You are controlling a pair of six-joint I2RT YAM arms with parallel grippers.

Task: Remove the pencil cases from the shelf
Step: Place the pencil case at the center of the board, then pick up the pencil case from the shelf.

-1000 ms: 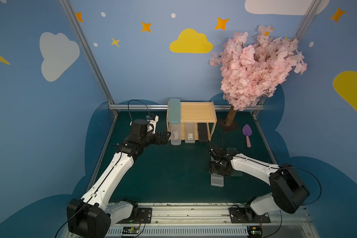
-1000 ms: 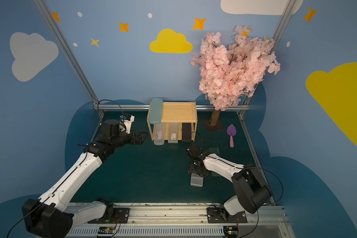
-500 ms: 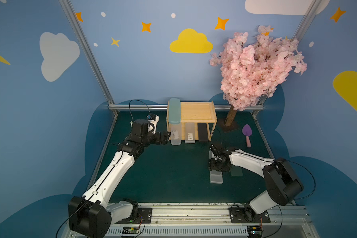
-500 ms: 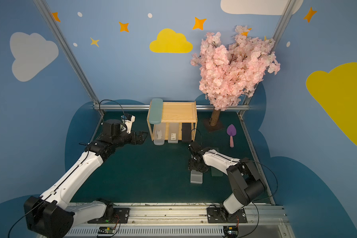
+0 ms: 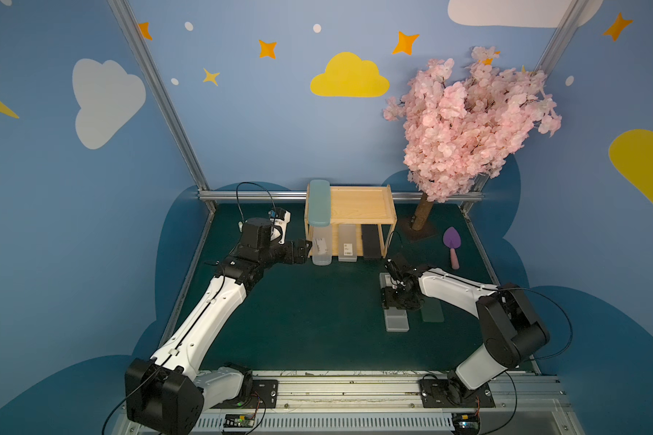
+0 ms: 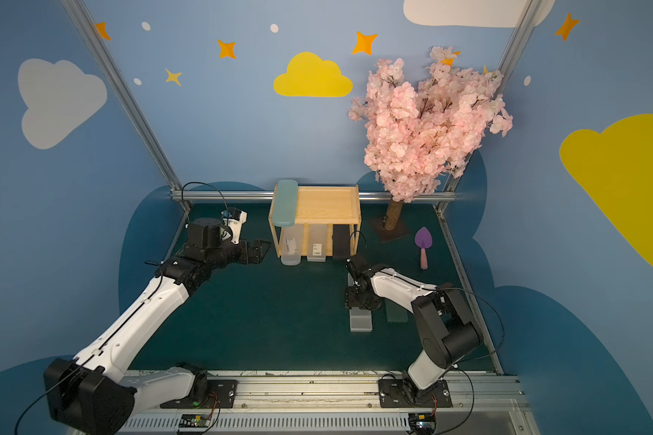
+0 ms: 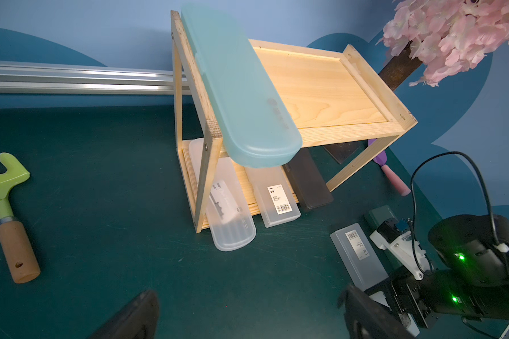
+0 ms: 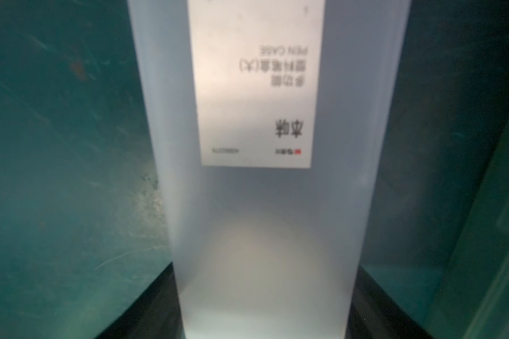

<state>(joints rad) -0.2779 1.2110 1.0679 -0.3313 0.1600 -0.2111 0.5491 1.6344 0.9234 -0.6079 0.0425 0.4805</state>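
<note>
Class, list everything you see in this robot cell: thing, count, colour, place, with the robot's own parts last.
shelf: one, light wood, back of mat
teal case: one, light teal, top tier, left
clear case: one, clear, lower tier, left
shelved frosted case: one, frosted, lower tier, middle
black case: one, black, lower tier, right
held frosted case: one, frosted, on mat
dark green case: one, dark green, on mat beside it
toy shovel: one, purple, right of shelf
toy rake: one, green, on mat
blossom tree: one, pink, back right
left gripper: one, black, open, beside shelf
right gripper: one, black, shut on held frosted case
</note>
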